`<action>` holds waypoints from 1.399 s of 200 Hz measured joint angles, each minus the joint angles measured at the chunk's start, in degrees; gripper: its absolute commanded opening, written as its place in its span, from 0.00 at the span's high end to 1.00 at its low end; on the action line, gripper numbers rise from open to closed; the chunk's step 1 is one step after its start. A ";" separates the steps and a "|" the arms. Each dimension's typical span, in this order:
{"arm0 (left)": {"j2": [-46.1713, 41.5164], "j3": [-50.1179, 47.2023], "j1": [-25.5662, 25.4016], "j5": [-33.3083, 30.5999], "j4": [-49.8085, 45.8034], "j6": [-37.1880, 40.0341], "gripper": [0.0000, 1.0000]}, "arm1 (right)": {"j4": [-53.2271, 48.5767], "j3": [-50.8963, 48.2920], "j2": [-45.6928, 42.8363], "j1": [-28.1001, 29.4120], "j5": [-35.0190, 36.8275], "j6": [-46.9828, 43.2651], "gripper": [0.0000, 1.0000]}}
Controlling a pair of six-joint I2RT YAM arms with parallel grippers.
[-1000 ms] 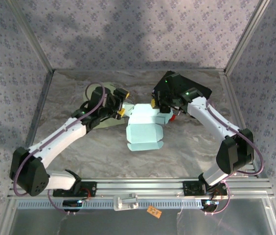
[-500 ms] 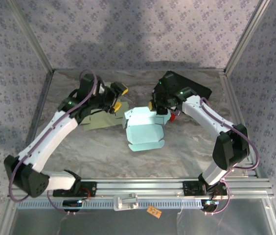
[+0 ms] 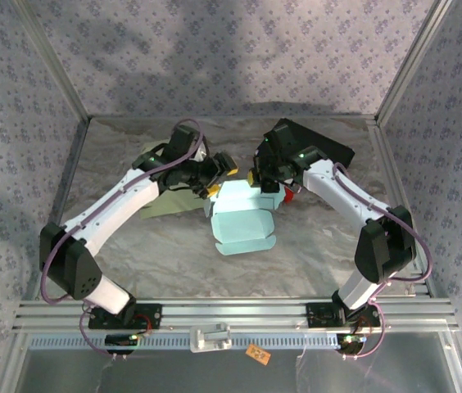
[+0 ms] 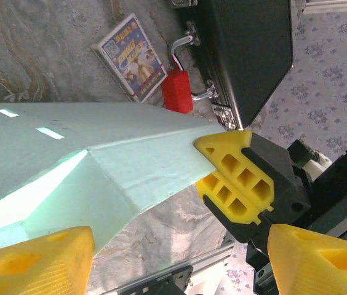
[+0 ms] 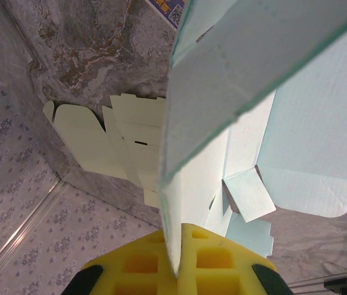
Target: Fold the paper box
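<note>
The light blue paper box (image 3: 241,219) lies partly folded in the middle of the table, its far panel raised. My right gripper (image 3: 264,178) is shut on that raised panel's far edge; in the right wrist view the yellow pads (image 5: 223,264) pinch the blue sheet (image 5: 235,80) between them. My left gripper (image 3: 219,173) stands open at the box's far left corner. In the left wrist view its yellow fingertips (image 4: 32,261) are wide apart below the blue panel (image 4: 99,153), with the right gripper's yellow finger (image 4: 232,178) facing them.
A flat pale green cardboard sheet (image 3: 159,205) lies left of the box, under the left arm. A black case (image 3: 317,149) sits at the back right, with a red block (image 4: 178,91) and a printed card (image 4: 130,55) beside it. Enclosure walls surround the table.
The left gripper lifted away to the back left, then swung right to the box's corner, its jaws narrowing a little. The right gripper kept its hold on the panel.
</note>
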 measured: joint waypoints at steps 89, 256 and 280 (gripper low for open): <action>2.16 -1.40 -1.27 -0.11 4.09 -1.01 0.32 | 1.88 -0.68 -0.17 0.20 1.07 -1.33 1.00; -15.85 -25.86 14.58 1.27 0.22 20.15 0.56 | 41.38 -32.94 -10.29 8.17 11.08 -15.58 1.00; -16.04 -29.33 14.58 2.23 2.62 24.09 0.72 | 46.12 -35.12 -10.34 8.39 11.80 -15.74 1.00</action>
